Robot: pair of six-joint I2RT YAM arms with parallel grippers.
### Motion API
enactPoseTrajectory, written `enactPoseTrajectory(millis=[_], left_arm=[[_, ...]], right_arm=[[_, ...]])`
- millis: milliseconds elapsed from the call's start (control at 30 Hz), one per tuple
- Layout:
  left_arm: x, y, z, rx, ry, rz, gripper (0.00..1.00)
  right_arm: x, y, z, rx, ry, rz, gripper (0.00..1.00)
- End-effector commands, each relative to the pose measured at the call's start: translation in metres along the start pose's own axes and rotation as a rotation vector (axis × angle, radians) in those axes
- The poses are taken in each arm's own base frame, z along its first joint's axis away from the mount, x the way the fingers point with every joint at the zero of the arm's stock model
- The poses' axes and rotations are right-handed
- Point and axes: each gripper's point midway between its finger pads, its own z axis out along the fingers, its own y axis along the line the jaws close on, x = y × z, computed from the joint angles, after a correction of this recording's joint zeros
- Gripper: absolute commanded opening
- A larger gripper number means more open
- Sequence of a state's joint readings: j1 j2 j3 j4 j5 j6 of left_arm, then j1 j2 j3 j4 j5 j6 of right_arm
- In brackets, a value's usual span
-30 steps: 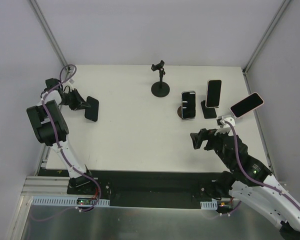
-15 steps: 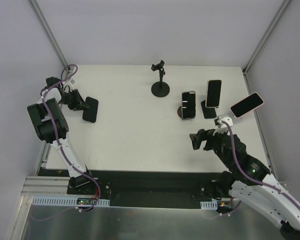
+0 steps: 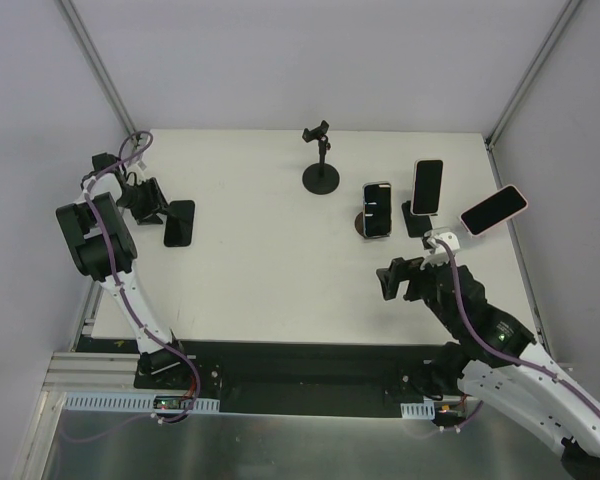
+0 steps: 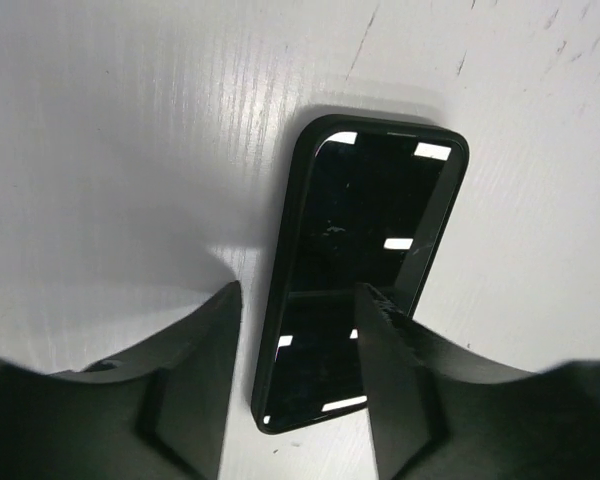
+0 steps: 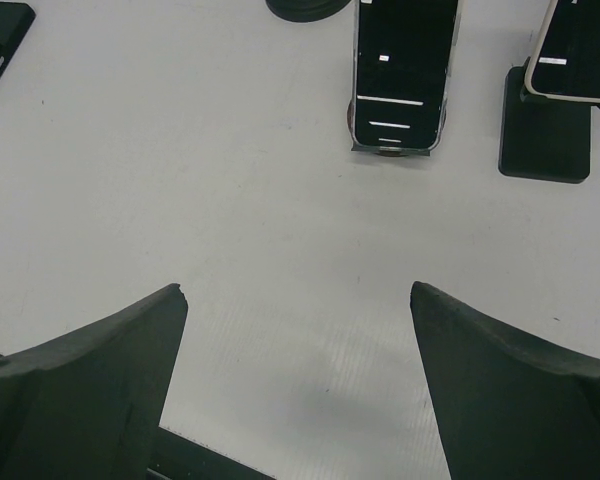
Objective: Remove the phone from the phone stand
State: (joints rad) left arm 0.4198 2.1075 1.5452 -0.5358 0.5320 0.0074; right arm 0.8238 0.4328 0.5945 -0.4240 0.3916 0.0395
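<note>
Left gripper (image 4: 300, 290) just let go: its jaws have parted a bit and the black phone (image 4: 365, 270) now lies flat on the bench (image 3: 260, 260), far left, so that one's done. Right gripper (image 5: 298, 290) hangs wide open, empty, near the propped-up phones (image 3: 377, 210).

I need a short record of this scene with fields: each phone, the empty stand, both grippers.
black phone: flat on table, far left
left gripper: open, at the black phone's left edge
right gripper: open, empty, above table
clamp stand: back centre, empty
middle phone: propped on a stand
second phone: propped on black stand, right of it
pink-edged phone: far right, support unclear
</note>
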Motion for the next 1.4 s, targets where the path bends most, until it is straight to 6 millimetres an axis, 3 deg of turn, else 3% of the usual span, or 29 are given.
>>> enactPoseTrajectory(millis=[0,233,333,433,467,633,800,833,900,933,1000,1033,1067,1133,1200,1367], left_arm=[[-0.008,0.003,-0.001,-0.029,-0.009,0.009,0.52],[-0.013,-0.006,-0.011,-0.026,-0.034,-0.010,0.74],[-0.016,-0.015,-0.025,-0.071,-0.068,0.000,0.85],[-0.015,-0.042,-0.047,-0.114,-0.122,0.038,0.91],[-0.012,-0.056,-0.048,-0.112,-0.125,0.055,0.98],[0.004,-0.105,-0.069,-0.158,-0.186,0.139,0.99],[0.045,-0.159,-0.089,-0.127,-0.228,0.228,0.99],[0.051,-0.170,-0.101,-0.112,-0.259,0.248,0.99],[0.079,-0.178,-0.098,-0.107,-0.237,0.286,0.99],[0.101,-0.190,-0.100,-0.082,-0.229,0.337,0.99],[0.123,-0.201,-0.102,-0.050,-0.223,0.376,0.99],[0.146,-0.209,-0.104,-0.018,-0.211,0.422,0.99],[0.154,-0.212,-0.106,-0.007,-0.218,0.435,0.99],[0.180,-0.216,-0.113,0.034,-0.226,0.465,0.99],[0.190,-0.219,-0.118,0.067,-0.260,0.462,0.99],[0.218,-0.195,-0.121,0.121,-0.336,0.460,0.99]], right_arm=[[-0.013,0.004,-0.002,-0.017,-0.020,-0.006,0.96],[-0.015,0.005,-0.003,-0.018,-0.025,0.002,0.96],[-0.014,0.004,-0.003,-0.013,-0.028,0.005,0.96],[-0.015,0.001,-0.003,0.002,-0.033,0.005,0.96],[-0.017,-0.001,-0.003,0.013,-0.037,0.005,0.96],[-0.028,-0.009,-0.004,0.072,-0.045,-0.003,0.96],[-0.039,-0.013,0.002,0.140,-0.007,-0.048,0.96],[-0.051,-0.012,0.001,0.142,-0.017,-0.066,0.96],[-0.051,-0.010,0.009,0.153,0.028,-0.101,0.96],[-0.064,-0.009,0.010,0.158,0.019,-0.095,0.96],[-0.063,-0.005,0.022,0.161,0.070,-0.111,0.96],[-0.066,-0.008,0.027,0.175,0.078,-0.106,0.96],[-0.074,-0.004,0.029,0.163,0.078,-0.096,0.96],[-0.071,-0.007,0.044,0.181,0.128,-0.089,0.96],[-0.071,-0.009,0.059,0.184,0.168,-0.063,0.96],[-0.065,-0.016,0.098,0.199,0.238,-0.022,0.96]])
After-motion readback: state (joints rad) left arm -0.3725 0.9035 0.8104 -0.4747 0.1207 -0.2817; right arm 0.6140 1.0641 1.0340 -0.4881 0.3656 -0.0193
